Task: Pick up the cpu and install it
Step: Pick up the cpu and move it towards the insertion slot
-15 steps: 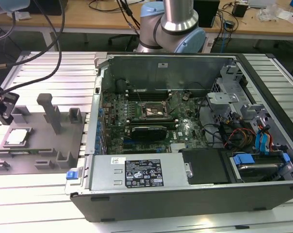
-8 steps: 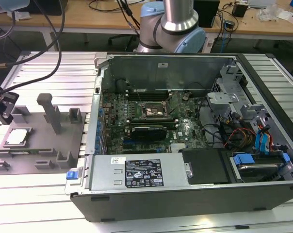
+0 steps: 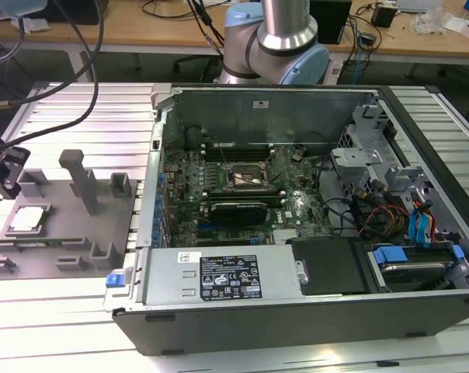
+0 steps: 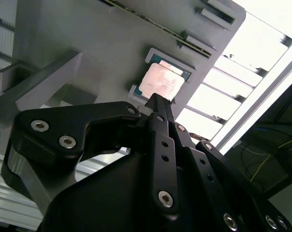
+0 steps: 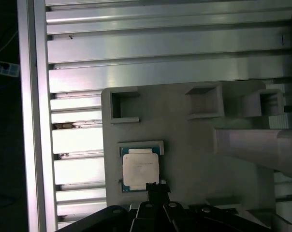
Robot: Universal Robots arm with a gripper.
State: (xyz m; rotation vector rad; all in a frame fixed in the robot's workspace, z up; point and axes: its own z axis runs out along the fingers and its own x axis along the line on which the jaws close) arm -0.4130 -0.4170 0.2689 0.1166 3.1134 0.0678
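Bright room light, blown-out glare on table slats (image 4: pixel 247 63), dim case (image 3: pixel 297 105) interior, soft close foreground

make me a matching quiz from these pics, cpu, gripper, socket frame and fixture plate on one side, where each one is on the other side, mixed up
Things:
1 cpu
2 gripper
3 socket frame
4 fixture plate

Places:
a on the green board inside the computer case
b on the slatted metal table, to the exterior view's left of the case
c in a recess of the grey plate
d close by the cpu's edge, above the plate

Pairs: 1-c, 2-d, 3-a, 4-b
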